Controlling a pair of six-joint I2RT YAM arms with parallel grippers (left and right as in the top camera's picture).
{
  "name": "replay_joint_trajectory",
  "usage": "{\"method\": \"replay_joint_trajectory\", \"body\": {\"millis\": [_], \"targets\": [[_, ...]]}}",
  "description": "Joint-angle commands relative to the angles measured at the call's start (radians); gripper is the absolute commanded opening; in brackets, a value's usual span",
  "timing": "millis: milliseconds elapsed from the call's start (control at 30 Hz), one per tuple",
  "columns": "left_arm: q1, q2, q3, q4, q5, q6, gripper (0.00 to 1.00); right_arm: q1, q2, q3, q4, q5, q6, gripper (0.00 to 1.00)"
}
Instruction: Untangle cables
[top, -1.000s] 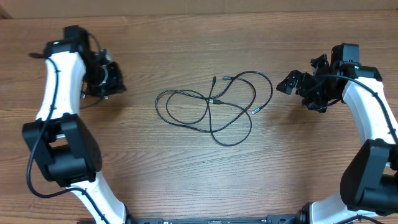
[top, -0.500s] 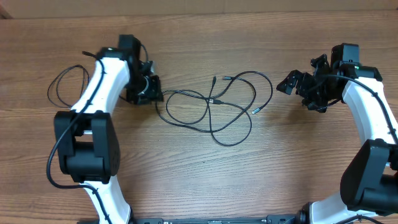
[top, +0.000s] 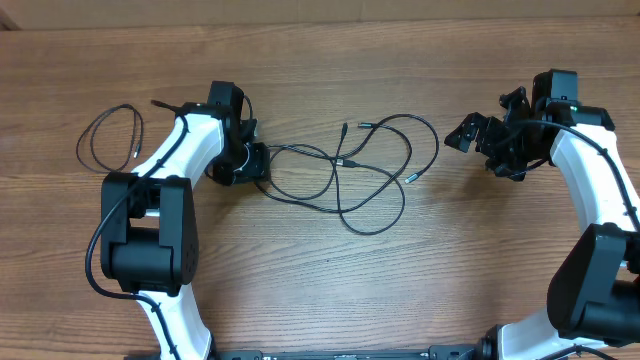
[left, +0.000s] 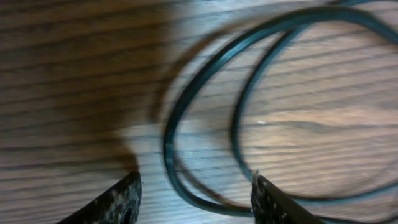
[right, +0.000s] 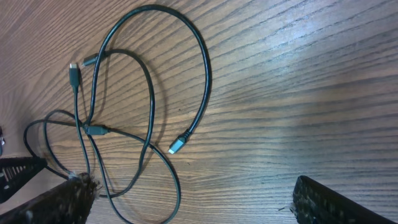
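**Operator:** Where do the cables (top: 339, 163) lie, and which arm is nearer?

**Technician:** The tangle lies mid-table; its long axis runs 9 to 3 o'clock in the overhead view. The left gripper (top: 250, 163) sits at the 9 o'clock end, with the nearest loop just beside its fingertips; the right gripper (top: 470, 133) is well apart at 3 o'clock. The left arm is therefore nearer.

**Operator:** State of the jaws?

**Technician:** The left jaws stand apart, pinching nothing; the wrist view shows two curved strands lying flat between and beyond them. The right jaws are spread wide and empty.

**Operator:** Materials?

**Technician:** Thin black cords with a smooth round jacket; limp, crossing near the middle; a silver-tipped plug (right: 176, 146) ends one strand. The table (top: 330, 290) is grained wood (matte, probably low grip). A separate cord (top: 135, 135) lies coiled at 9 o'clock of the left gripper, clear of the tangle.
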Motion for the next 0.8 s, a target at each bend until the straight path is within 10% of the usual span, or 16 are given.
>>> {"method": "replay_joint_trajectory", "body": {"millis": [0, 767], "targets": [[-0.002, 0.008, -0.026, 0.016, -0.067, 0.003, 0.59, -0.002, -0.025, 0.009, 0.003, 0.004, -0.001, 1.0], [-0.064, 0.008, -0.099, 0.143, -0.066, -0.146, 0.43, -0.002, -0.025, 0.009, 0.003, 0.002, 0.0, 1.0]]}}
